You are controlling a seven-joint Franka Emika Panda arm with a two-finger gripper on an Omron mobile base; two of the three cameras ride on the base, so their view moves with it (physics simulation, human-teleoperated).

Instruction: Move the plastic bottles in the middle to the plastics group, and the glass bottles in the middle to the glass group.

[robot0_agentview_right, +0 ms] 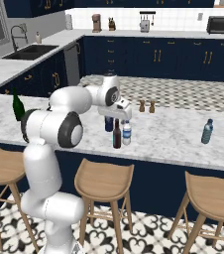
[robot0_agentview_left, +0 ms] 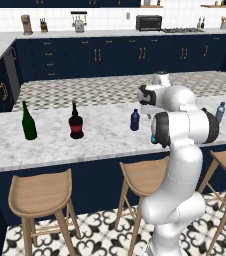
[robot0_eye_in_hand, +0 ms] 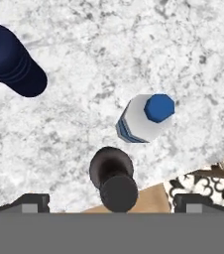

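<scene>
Hand view, looking straight down on the marble counter: gripper with its 2 fingers spread wide apart at the lower corners, nothing held between them.

Item 1: small dark bottle, seen cap-on, standing midway between the fingers, touching neither.

Item 2: pale whitish bottle with blue cap and blue band, upright, just beyond the dark bottle and toward the right finger side.

Item 3: stubby navy bottle, farther ahead of the left finger, apart from the other 2.

Right base view: gripper hangs above the 3 middle bottles clustered near the counter's front edge; slim blue-grey water bottle stands well apart to the right.

Left base view: green wine bottle and red-labelled bulbous bottle stand near each other at the left of the counter, well apart from the fingers
</scene>
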